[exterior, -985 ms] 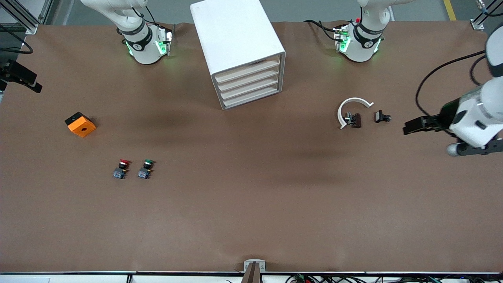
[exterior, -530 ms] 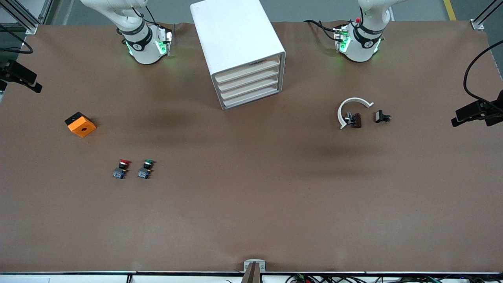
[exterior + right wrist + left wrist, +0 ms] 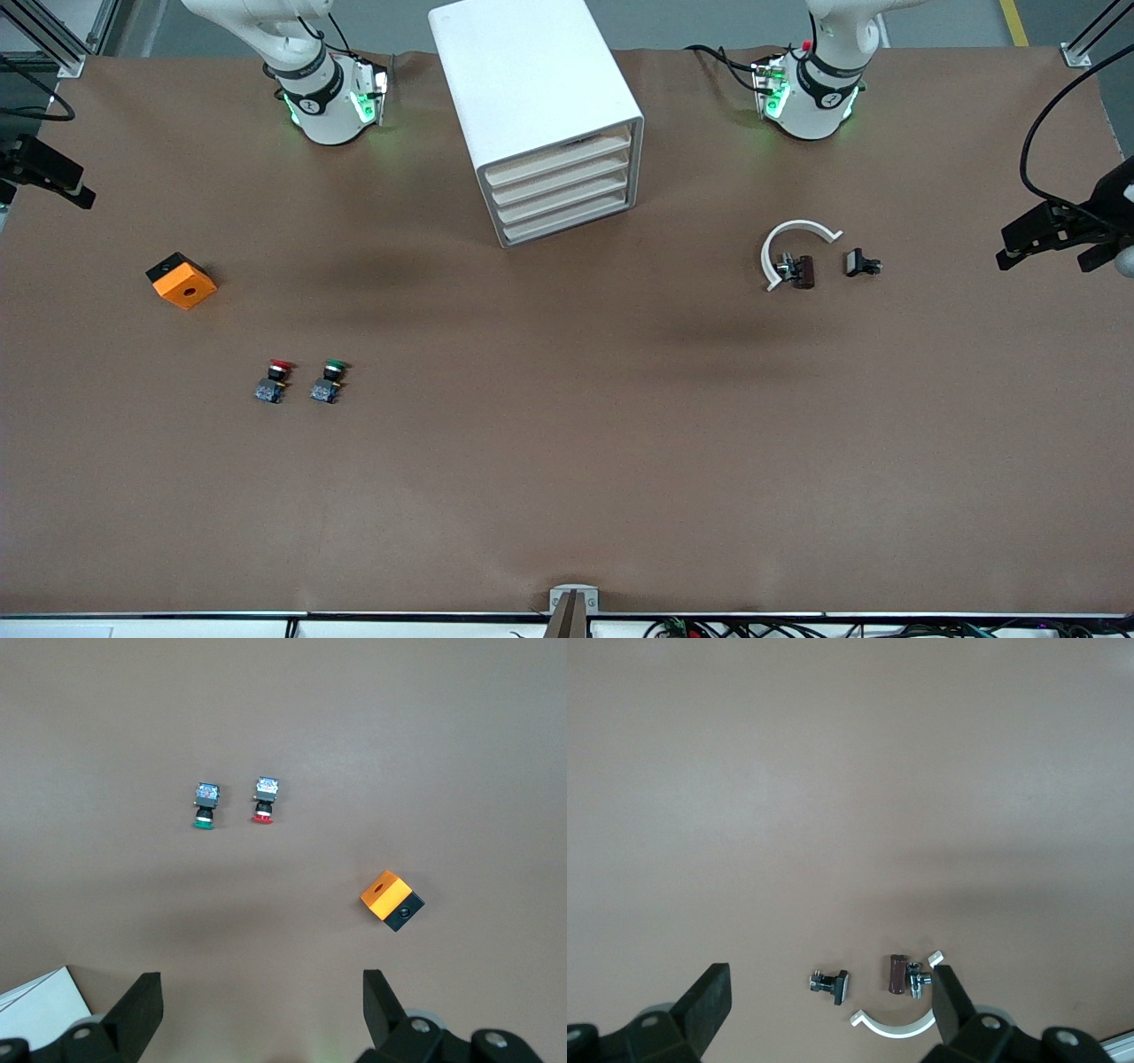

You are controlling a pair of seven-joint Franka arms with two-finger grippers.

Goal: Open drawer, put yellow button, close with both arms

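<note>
While left pincer (image 3: 828,985) and right pincer (image 3: 261,990) hang parted over the worktop (image 3: 567,461), the closed drawer (image 3: 560,159) faces about five o'clock, its long axis running roughly eight-to-two.

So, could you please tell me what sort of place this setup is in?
Probably a robotics lab bench: two arm bases bolted to a brown-covered table, aluminium frame posts at its corners, and small test parts like the push buttons laid out.

White cabinet (image 3: 532,97), orange box (image 3: 182,280), brown table (image 3: 567,443)
</note>
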